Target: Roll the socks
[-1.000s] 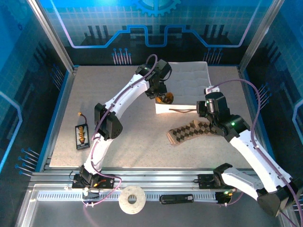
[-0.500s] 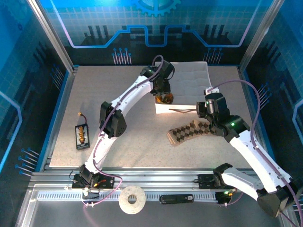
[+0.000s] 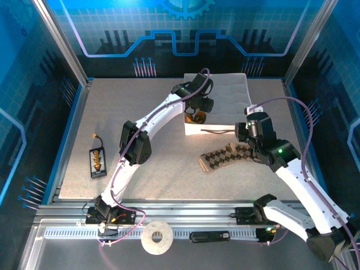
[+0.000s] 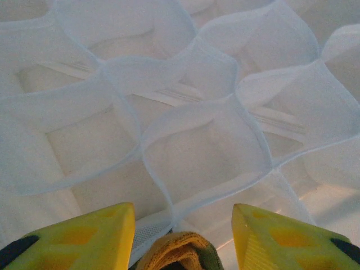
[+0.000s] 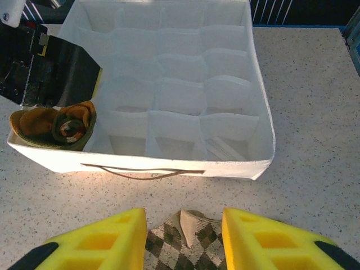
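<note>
Sitting rolled into a plump knit bundle, the olive-green and orange sock (image 5: 53, 125) fills the near-left corner cell of the white soft-walled organizer box (image 5: 236, 169), with the left pincer (image 4: 181, 222) just above it, jaws apart and gripping nothing. That sock looks done, so the brown-and-beige argyle sock (image 3: 225, 156), flat and limp on the speckled bench (image 3: 112, 101) before the box, next calls for rolling from one end. The right pincer (image 5: 183, 219) hangs half-open well above the bench, clear of that sock.

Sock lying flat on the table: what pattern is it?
The argyle sock has brown-and-beige diamonds; the top external view shows it best.
</note>
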`<action>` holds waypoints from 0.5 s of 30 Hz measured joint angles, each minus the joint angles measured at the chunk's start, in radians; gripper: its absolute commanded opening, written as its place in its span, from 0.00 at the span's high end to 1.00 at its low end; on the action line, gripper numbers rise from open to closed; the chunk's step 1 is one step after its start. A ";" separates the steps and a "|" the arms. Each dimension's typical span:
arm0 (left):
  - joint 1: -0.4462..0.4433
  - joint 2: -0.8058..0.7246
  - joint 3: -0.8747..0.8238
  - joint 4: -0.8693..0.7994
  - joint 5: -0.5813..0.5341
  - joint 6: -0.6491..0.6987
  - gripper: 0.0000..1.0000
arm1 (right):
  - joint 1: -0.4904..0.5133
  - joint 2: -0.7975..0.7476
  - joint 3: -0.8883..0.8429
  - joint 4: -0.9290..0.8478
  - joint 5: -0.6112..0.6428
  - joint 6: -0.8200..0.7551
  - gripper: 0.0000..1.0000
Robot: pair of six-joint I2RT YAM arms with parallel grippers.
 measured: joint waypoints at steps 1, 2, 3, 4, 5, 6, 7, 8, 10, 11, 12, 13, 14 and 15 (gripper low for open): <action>0.002 0.000 0.000 -0.002 0.014 0.012 0.51 | 0.000 -0.001 0.000 0.000 0.000 0.000 0.60; 0.006 0.000 0.000 -0.005 0.026 0.028 0.50 | 0.000 -0.001 0.000 -0.001 0.000 0.000 0.60; 0.009 0.000 0.000 -0.011 0.037 0.040 0.50 | 0.000 -0.001 0.000 -0.001 0.000 0.000 0.60; 0.013 0.000 -0.001 -0.019 0.046 0.050 0.50 | 0.000 -0.001 0.000 -0.001 0.000 0.000 0.60; 0.018 0.000 -0.001 -0.029 0.055 0.061 0.50 | 0.000 -0.001 0.000 -0.002 0.000 0.000 0.60; 0.023 0.000 -0.005 -0.035 0.064 0.067 0.50 | -0.001 -0.001 0.000 -0.002 0.000 0.000 0.60; 0.029 0.000 -0.010 -0.038 0.074 0.074 0.51 | -0.001 -0.001 0.000 -0.003 -0.001 0.000 0.60; 0.034 0.000 -0.018 -0.041 0.086 0.082 0.51 | -0.002 0.000 0.000 -0.005 -0.001 0.000 0.60; 0.043 0.000 -0.031 -0.050 0.106 0.090 0.51 | -0.002 0.002 0.000 -0.007 -0.002 0.000 0.60; 0.047 0.000 -0.038 -0.055 0.117 0.092 0.51 | -0.002 0.005 0.000 -0.007 -0.003 0.000 0.60; 0.050 0.000 -0.045 -0.057 0.124 0.092 0.52 | -0.002 0.007 0.000 -0.007 -0.004 0.000 0.60; 0.051 0.000 -0.050 -0.058 0.131 0.092 0.52 | -0.002 0.009 0.000 -0.007 -0.005 0.000 0.60; 0.050 0.000 -0.058 -0.057 0.140 0.092 0.53 | -0.002 0.011 0.000 -0.007 -0.005 0.000 0.60; 0.050 0.000 -0.063 -0.058 0.145 0.092 0.55 | -0.002 0.011 0.000 -0.007 -0.007 0.000 0.60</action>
